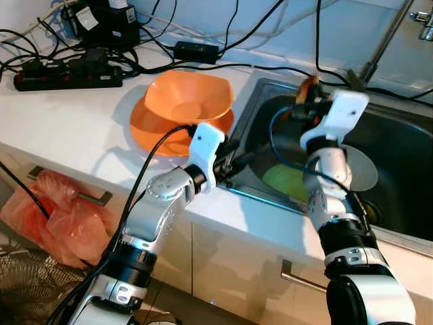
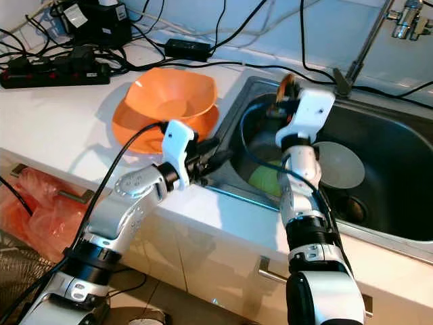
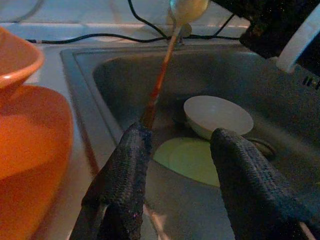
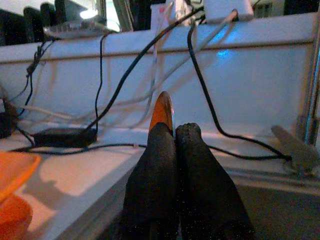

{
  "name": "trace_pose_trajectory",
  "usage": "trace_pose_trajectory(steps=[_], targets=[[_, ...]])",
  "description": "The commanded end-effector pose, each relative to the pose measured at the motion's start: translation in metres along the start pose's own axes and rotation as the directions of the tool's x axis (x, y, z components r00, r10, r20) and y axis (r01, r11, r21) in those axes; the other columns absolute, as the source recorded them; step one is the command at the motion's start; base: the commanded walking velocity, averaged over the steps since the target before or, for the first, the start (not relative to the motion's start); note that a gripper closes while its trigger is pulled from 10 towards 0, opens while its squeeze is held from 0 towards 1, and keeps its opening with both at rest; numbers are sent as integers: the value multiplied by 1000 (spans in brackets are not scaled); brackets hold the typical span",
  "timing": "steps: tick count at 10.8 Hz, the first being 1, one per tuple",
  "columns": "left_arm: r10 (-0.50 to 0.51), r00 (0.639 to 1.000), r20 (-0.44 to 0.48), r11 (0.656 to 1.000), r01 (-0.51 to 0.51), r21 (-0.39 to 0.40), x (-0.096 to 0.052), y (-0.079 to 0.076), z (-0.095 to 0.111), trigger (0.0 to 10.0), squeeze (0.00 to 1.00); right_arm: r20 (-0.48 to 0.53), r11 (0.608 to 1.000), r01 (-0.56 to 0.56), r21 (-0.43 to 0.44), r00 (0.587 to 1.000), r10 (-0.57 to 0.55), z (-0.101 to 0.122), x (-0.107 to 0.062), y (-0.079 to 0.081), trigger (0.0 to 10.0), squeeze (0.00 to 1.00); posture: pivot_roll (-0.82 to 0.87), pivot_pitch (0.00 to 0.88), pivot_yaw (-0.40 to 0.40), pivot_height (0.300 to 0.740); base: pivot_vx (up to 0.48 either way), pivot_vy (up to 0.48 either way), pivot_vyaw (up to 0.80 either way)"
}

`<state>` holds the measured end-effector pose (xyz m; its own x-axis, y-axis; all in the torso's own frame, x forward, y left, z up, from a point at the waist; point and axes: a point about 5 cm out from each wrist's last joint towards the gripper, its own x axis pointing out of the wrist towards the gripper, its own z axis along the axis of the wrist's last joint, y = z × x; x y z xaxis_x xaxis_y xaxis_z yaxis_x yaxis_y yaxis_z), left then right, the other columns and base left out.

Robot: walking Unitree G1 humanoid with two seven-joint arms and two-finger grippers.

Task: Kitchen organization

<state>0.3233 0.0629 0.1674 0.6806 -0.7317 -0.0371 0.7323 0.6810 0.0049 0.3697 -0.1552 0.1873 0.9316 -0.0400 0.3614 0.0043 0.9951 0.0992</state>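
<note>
Item 1. My right gripper (image 4: 172, 132): fingers pressed together, pinching an orange spoon (image 4: 162, 111) near the bowl end, the bowl standing just above the fingertips. I carry it over the sink (image 1: 399, 223), at about 12 o'clock from the dishes below, the handle hanging down toward my other gripper. Holding it high keeps it off the crockery, and I judge the slant is meant to present the handle for a hand-over.

Item 2. My left gripper (image 3: 175, 145): released, fingers spread, poised at the sink's near corner, at 9 o'clock from the basin. The spoon handle's lower end lies at the tip of one finger (image 3: 131, 165); I cannot tell whether it touches. Nothing is gripped yet.

Item 3. Orange bowl (image 1: 188, 96), stacked in a wider orange dish (image 1: 145, 128), on the white counter (image 1: 61, 128) at 9 o'clock from the sink. I take this as the collecting spot for matching orange ware, so the spoon probably belongs there.

Item 4. In the sink: a white bowl (image 3: 218, 114) toward 3 o'clock, its edge lying over a pale green plate (image 3: 192, 161) at 6 o'clock. Both lie apart from the spoon.

Item 5. Power strip (image 1: 67, 73) and a tangle of cables (image 1: 203, 51) at 10 o'clock on the counter, well apart from my grippers.
</note>
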Motion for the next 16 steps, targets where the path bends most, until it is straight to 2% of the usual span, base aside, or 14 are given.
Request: trace_pose_trajectory(steps=[1, 5, 10, 13, 14, 15, 16], targets=[[-32, 999, -4, 999, 32, 23, 0, -5, 2, 10000, 0, -15, 1000, -3, -23, 1000, 3, -6, -4, -3, 10000, 0, 236, 33, -39, 740, 0, 0, 0], [-54, 998, -27, 998, 55, 36, -3, -8, 0, 10000, 0, -124, 997, -45, -55, 992, 38, -33, -17, -1, 10000, 0, 239, 25, -36, 740, 0, 0, 0], [-63, 997, -34, 997, 65, 38, -3, -11, -1, 10000, 0, -162, 993, -100, -70, 983, 88, -41, -21, 5, 10000, 0, 238, 30, -36, 740, 0, 0, 0], [-64, 997, -36, 997, 66, 35, -3, -13, -1, 10000, 0, -230, 988, -134, -74, 966, 114, -53, -27, 8, 10000, 0, 241, 42, -38, 740, 0, 0, 0], [-64, 997, -37, 997, 65, 34, -3, -13, -1, 10000, 0, -238, 988, -140, -68, 964, 121, -54, -28, 9, 10000, 216, 241, 43, -38, 740, 0, 0, 0], [-61, 997, -39, 998, 62, 30, -3, -13, -2, 10000, 0, -239, 988, -145, -62, 963, 126, -54, -27, 11, 10000, 1000, 241, 45, -38, 740, 0, 0, 0], [-62, 997, -39, 998, 63, 30, -3, -13, -2, 10000, 0, -238, 987, -146, -60, 963, 128, -54, -27, 11, 10000, 1000, 241, 47, -39, 740, 0, 0, 0]])
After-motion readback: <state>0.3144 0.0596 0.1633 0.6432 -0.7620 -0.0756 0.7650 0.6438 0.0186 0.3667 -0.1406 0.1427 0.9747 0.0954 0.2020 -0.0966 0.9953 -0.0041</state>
